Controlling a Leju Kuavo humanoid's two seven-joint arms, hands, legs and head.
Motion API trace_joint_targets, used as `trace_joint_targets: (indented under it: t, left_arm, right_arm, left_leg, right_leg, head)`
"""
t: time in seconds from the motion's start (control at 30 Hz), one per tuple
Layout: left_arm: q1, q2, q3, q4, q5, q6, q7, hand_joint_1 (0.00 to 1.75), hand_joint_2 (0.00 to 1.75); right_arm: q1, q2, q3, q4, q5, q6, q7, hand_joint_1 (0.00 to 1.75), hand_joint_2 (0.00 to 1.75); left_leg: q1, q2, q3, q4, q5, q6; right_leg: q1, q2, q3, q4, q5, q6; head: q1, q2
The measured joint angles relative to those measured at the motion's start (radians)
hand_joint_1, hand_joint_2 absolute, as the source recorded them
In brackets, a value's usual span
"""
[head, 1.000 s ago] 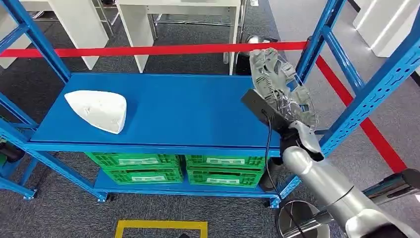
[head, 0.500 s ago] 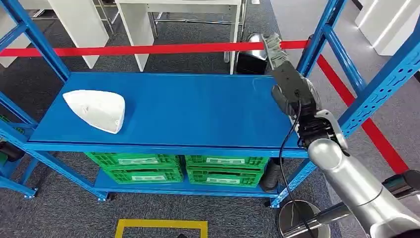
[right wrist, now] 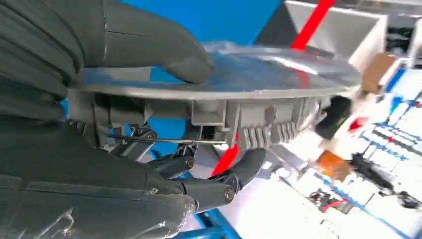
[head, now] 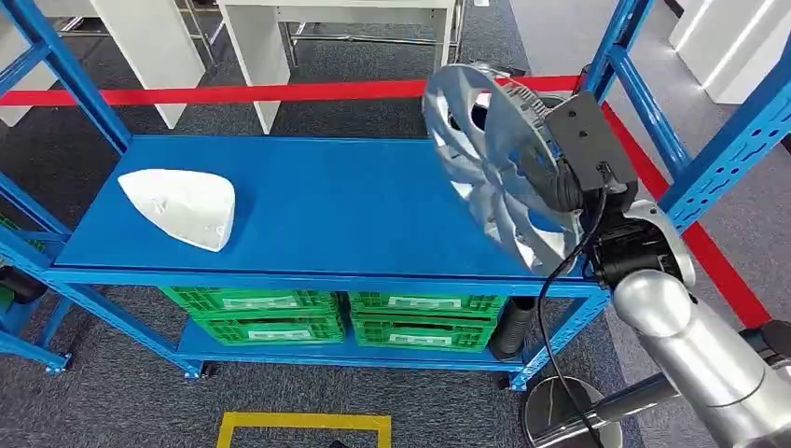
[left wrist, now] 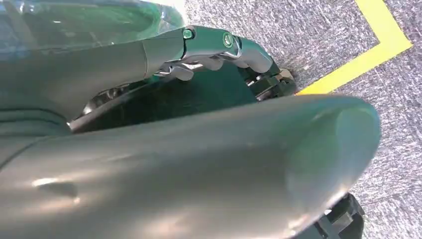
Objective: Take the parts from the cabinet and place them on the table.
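While right hand (right wrist: 149, 124) grips silver hubcap (head: 494, 168) over blue shelf (head: 354, 205), left hand's state unclear.

We saw the shelf (head: 354, 205) bare and open across its middle, between the white part (head: 182, 207) at its left end and the hubcap (head: 499, 168) held on edge by our right hand (head: 569, 182) at its right end. Blue uprights (head: 695, 154) closed in that right side.
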Motion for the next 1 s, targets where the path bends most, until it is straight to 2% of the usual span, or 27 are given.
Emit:
trace_joint_targets:
  t: [0.27,0.53,0.9,1.0]
  left_arm:
    - [0.001,0.0,0.0,0.0,0.007,0.011,-0.008,0.0,0.0]
    - [0.006,0.001,0.008,0.0,0.02,0.017,-0.022,0.0,0.0]
    - [0.008,0.002,0.017,0.0,0.033,0.019,-0.025,0.0,0.0]
    - [0.009,0.002,0.017,0.0,0.038,0.023,-0.029,0.0,0.0]
  right_arm:
    - [-0.02,-0.019,0.005,-0.085,-0.026,-0.024,-0.011,1.75,1.75]
    - [-0.022,-0.045,0.006,-0.161,-0.121,-0.05,-0.078,1.75,1.75]
    - [-0.021,-0.07,0.013,-0.227,-0.167,-0.06,-0.115,1.75,1.75]
    - [-0.016,-0.073,0.013,-0.243,-0.2,-0.061,-0.148,1.75,1.75]
  left_leg:
    - [0.0,0.0,-0.001,0.0,0.0,0.0]
    - [0.0,0.0,-0.002,0.0,0.0,0.0]
    - [0.0,0.0,-0.003,0.0,0.0,0.0]
    - [0.0,0.0,-0.003,0.0,0.0,0.0]
  right_leg:
    - [0.0,0.0,-0.001,0.0,0.0,0.0]
    - [0.0,0.0,-0.002,0.0,0.0,0.0]
    - [0.0,0.0,-0.003,0.0,0.0,0.0]
    - [0.0,0.0,-0.003,0.0,0.0,0.0]
  head:
    - [-0.001,0.0]
    - [-0.001,0.0]
    - [-0.001,0.0]
    - [-0.001,0.0]
